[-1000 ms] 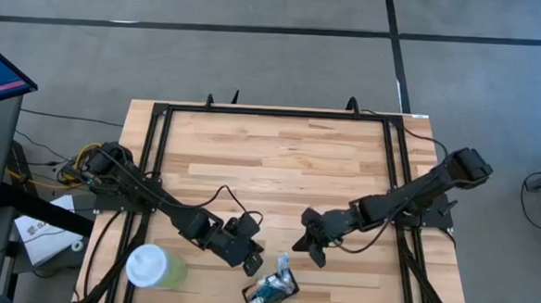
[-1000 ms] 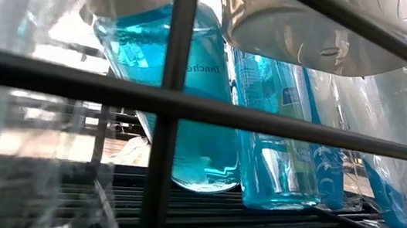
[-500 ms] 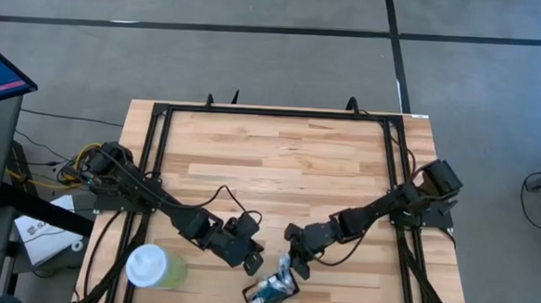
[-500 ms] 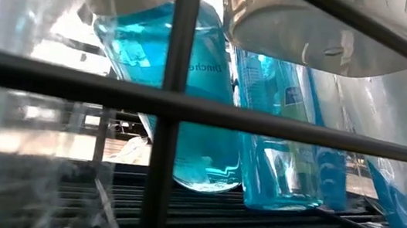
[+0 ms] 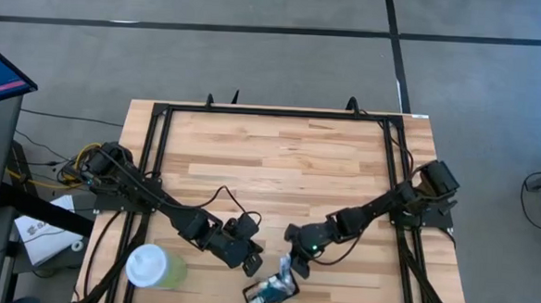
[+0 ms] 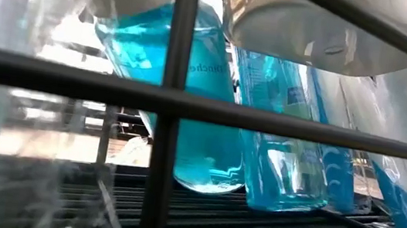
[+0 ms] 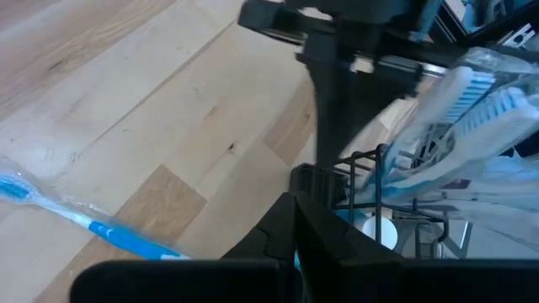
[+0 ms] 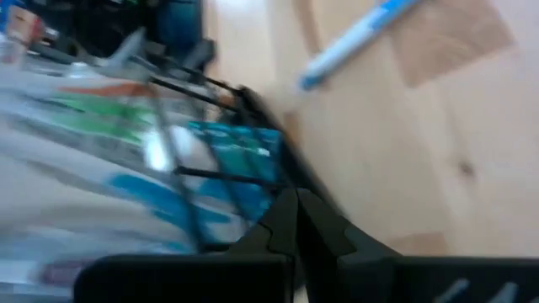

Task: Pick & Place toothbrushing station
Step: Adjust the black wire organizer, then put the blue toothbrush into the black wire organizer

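Black wire and clear plastic wrap meet at the right gripper [image 5: 291, 264], whose fingers are pressed shut with nothing between them, tips at the 12 o'clock rim of the toothbrushing station [image 5: 272, 290]; the right wrist view shows the closed fingertips touching the holder's thin wire wall [image 8: 221, 174], with wrapped blue and green toothbrushes [image 8: 93, 126] and teal tubes [image 8: 232, 143] behind it. The station sits at the table's 6 o'clock edge, between the two grippers. By its look it is light, and likely to slide or tip on the smooth wood; the wire frame is stiff, while the wrapped contents are loose, slippery and prone to spill. The rim wire or a corner upright is probably the soundest place to take hold, not the crinkly wrapping. One blue toothbrush in clear wrap [image 7: 80, 220] lies apart on the bare boards, flat and thin, so it seems to call for a pinch across its handle. The left gripper [image 5: 252, 261], also shut and empty, hovers well above the table at the station's 10 o'clock. Outward, the right arm [image 5: 379, 209] reaches in from 3 o'clock, stretched low and nearly straight; the left arm [image 5: 157, 201] runs in from 9 o'clock, held higher. A pale green cup with a white lid [image 5: 155, 267] stands at 7 o'clock on the wooden table [image 5: 280, 152].
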`<state>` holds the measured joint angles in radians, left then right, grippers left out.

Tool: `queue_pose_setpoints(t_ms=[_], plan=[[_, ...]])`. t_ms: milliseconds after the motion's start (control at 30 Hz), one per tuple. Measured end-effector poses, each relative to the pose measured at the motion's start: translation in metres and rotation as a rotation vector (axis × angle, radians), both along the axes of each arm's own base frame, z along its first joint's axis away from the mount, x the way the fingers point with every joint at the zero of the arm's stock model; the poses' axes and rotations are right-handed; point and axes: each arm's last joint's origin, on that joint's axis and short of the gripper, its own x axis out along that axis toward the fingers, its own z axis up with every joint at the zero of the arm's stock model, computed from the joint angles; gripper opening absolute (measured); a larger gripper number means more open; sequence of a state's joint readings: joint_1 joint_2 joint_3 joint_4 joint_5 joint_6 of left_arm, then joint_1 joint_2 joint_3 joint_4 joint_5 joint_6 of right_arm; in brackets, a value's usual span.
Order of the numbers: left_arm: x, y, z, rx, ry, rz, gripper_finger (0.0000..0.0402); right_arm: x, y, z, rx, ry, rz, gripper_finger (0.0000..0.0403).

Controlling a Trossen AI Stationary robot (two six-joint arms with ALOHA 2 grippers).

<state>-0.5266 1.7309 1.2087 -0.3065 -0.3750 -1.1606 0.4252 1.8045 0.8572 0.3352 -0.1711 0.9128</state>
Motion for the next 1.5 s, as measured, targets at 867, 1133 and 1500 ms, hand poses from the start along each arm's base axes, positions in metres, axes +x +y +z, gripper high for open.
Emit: queue_pose_setpoints(t_ms=[867,1133,1500], plan=[[-0.001,0.000,0.000,0.018,0.008,-0.017,0.0001,-0.004,0.023,-0.026,0.091,0.093,0.087,0.0000],[-0.001,0.000,-0.001,0.036,0.003,-0.005,0.0001,-0.013,0.040,-0.025,0.114,0.110,0.112,0.0000],[0.000,0.003,0.000,0.081,-0.018,0.030,0.0001,-0.016,0.027,-0.002,0.033,0.090,0.065,0.0000]])
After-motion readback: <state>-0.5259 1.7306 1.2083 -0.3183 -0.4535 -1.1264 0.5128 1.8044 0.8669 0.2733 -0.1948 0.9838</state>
